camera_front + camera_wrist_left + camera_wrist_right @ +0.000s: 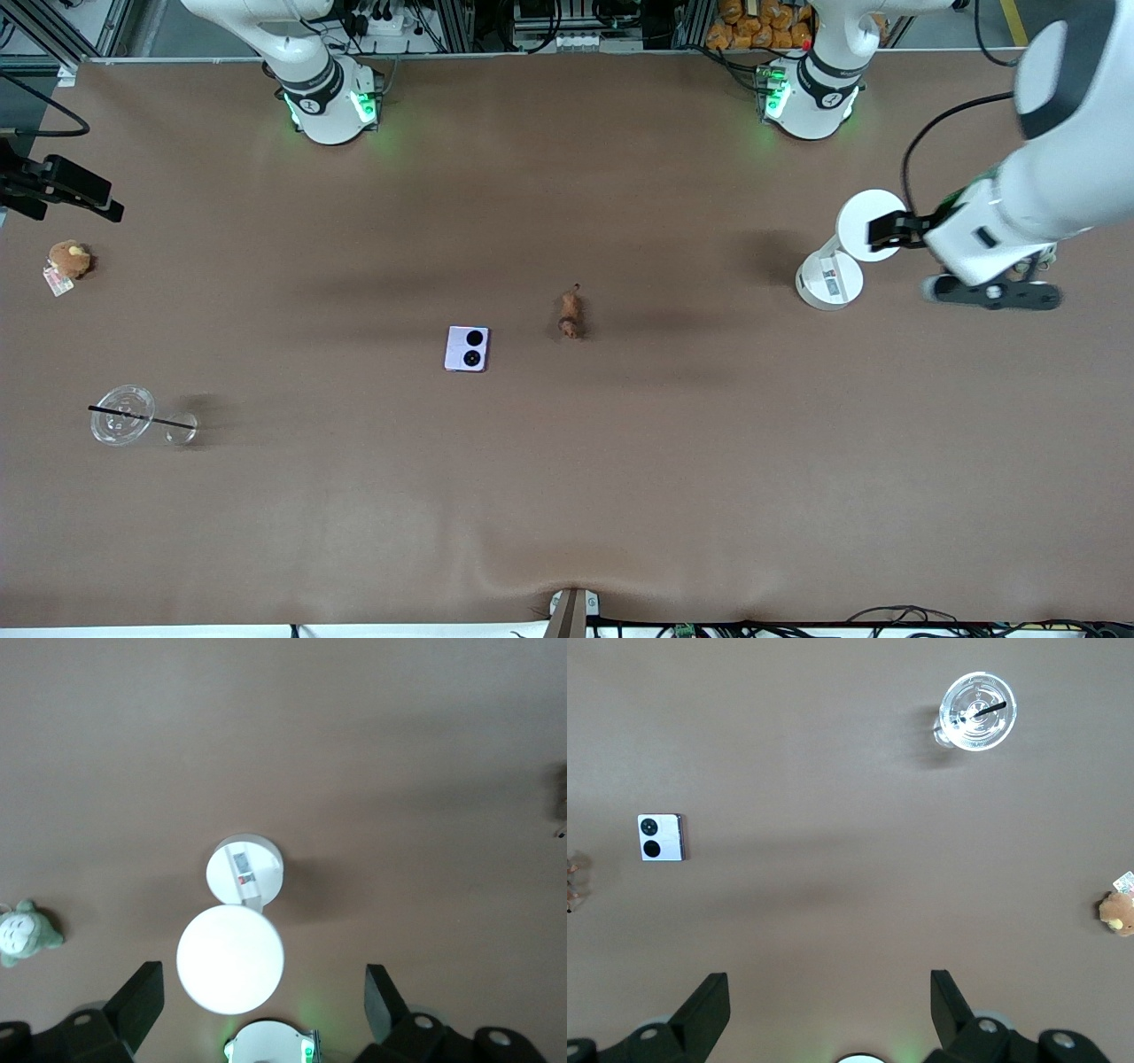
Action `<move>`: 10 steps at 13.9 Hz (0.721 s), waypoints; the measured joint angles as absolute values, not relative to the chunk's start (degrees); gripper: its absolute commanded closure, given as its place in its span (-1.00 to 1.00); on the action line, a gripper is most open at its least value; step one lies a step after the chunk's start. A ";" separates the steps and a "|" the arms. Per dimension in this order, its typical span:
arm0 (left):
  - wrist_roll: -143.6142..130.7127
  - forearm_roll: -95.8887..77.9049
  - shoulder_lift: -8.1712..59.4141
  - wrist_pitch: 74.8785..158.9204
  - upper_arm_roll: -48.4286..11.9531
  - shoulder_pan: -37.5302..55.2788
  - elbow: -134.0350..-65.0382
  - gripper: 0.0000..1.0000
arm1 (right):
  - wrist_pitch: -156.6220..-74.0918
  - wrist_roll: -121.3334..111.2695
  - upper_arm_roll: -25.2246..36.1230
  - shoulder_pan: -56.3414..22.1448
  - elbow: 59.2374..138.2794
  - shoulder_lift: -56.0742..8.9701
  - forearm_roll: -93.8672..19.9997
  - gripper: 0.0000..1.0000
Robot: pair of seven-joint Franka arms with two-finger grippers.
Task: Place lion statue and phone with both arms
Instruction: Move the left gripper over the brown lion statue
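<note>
Tiny slender orange-brown lion statue [570, 315] lay mid-desk, well apart from both grippers. Small squarish pale-lilac folded phone [467, 348], two black camera circles up, lay just beside it toward right arm's end, slightly nearer front camera. Brown desk [620, 496] carried all.

Left gripper [264, 990] hung above white round-topped stand [842, 257], fingers spread wide, holding nothing.

Right gripper [829, 990] hovered high over bare desk, fingers spread wide, empty; phone, clear plastic cup with black straw [124, 415] and round brown plush toy with tag [67, 260] all well apart from it.

Grey-green plush with white belly [22, 935] near left gripper.
</note>
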State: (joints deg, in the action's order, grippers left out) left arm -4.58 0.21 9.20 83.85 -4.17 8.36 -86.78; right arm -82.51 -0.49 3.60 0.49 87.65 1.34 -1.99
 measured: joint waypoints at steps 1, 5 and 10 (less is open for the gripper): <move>-4.92 0.21 9.83 84.83 -4.19 9.40 -86.68 -1.00 | -82.52 -0.49 3.60 0.49 87.65 1.34 -1.99 -1.00; -10.28 0.10 13.83 89.47 -4.28 14.39 -86.09 -1.00 | -82.51 -0.49 3.60 0.47 87.67 1.34 -1.99 -1.00; -21.76 -0.06 20.25 94.04 -4.43 23.24 -82.30 -1.00 | -82.69 -0.49 3.59 0.44 87.68 1.32 -1.99 -1.00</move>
State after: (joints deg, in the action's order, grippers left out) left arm -21.76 -0.06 20.25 94.04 -4.43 23.24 -82.30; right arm -82.69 -0.49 3.59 0.44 87.68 1.32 -1.99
